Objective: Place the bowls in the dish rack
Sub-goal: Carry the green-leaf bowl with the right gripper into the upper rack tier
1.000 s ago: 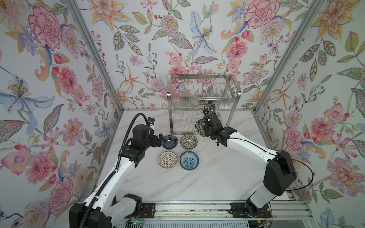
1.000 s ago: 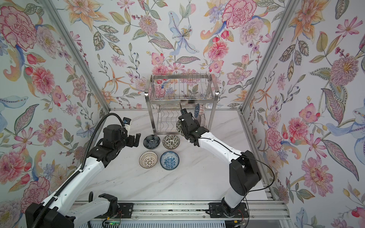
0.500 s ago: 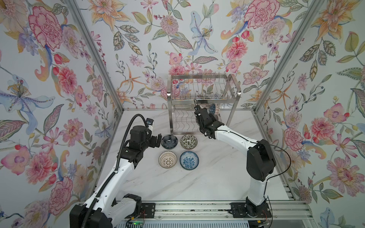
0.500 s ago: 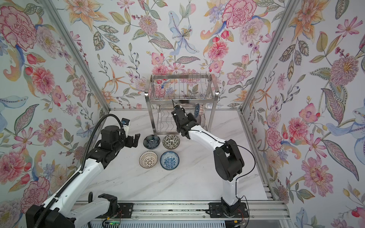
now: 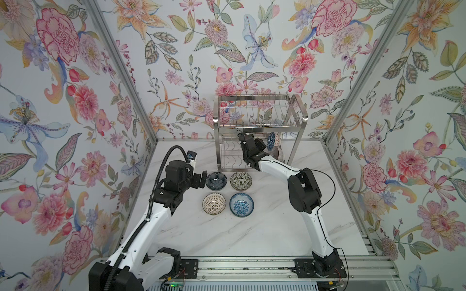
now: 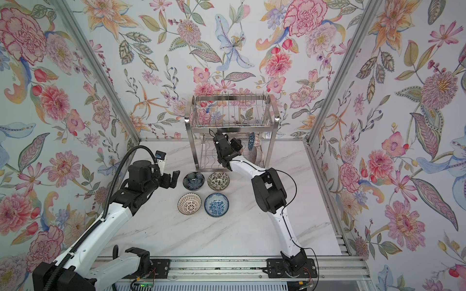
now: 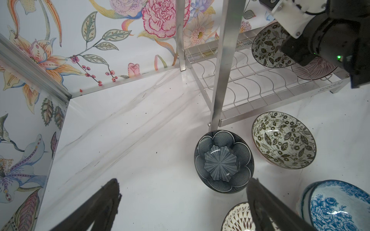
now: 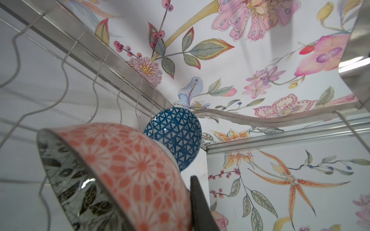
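Both arms are built from smooth white link shells and black blocky joint housings (the left arm (image 5: 148,221) also carries a ribbed black cable hose (image 5: 160,167), the right arm (image 5: 312,226) only a thin black wire (image 5: 334,184)). The left tool (image 7: 184,181) has two dark, tapered fingers (image 7: 104,204). On the right wrist a white cover (image 7: 288,14) shows small screws (image 7: 298,33), and a tiny green light (image 7: 339,57) glows on the black housing beside it.

A white table (image 5: 227,234) with faint grey veins lies between three walls (image 5: 252,50) papered with big pink, orange and blue flowers. Grey metal posts (image 5: 121,73) run up the two back corners, and a metal rail (image 5: 252,263) spans the table's front edge.
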Tool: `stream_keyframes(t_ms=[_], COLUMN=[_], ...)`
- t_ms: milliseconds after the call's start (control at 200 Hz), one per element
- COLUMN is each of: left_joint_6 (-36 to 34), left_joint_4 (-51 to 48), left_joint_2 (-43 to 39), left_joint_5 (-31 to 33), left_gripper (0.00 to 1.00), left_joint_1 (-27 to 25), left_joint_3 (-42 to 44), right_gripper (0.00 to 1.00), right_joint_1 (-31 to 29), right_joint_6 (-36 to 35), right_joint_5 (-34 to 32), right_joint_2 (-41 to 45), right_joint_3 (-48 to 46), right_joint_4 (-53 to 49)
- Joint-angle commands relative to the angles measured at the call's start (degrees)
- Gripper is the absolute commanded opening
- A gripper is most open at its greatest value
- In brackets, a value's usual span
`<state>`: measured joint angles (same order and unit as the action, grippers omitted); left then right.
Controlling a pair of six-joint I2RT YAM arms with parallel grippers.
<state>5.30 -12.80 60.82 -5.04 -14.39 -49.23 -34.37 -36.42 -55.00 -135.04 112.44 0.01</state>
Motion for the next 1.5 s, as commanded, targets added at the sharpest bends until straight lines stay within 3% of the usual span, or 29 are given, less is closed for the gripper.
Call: stream_keyframes(t_ms=[0,375,796,1411,1496], left_joint_6=[-0.6,-1.3,-1.4,-1.1,-1.0], left_joint_4=[1.2,2.4,2.2,2.3,2.3], left_joint_2=[-1.4,-3.2,-2.9,-3.0,-3.3], left_joint_5=[-2.0,-4.9,-5.3,-5.7,-5.9], left_gripper=[0.99,1.0,0.99,1.0,0.99], left_joint_1=[0.8,0.9,1.1,1.2,1.2], left_joint_3=[0.6,1.3,1.2,1.3,1.4], right_gripper=[0.0,0.0,0.0,0.4,0.61], right_joint_1=[3.0,5.9,6.0,5.0,4.5], right_joint_6=[-3.0,-6.0,-1.6,6.4,6.4], right_joint_5=[-2.6,-2.1,0.6,6.0,6.1], right_joint_2=[-3.1,-19.6,-22.8,-17.2,-15.1], right_joint_3=[6.7,28.4,30.9,29.2,27.5], right_joint_4=[5.0,4.6,2.0,-5.3,-5.6])
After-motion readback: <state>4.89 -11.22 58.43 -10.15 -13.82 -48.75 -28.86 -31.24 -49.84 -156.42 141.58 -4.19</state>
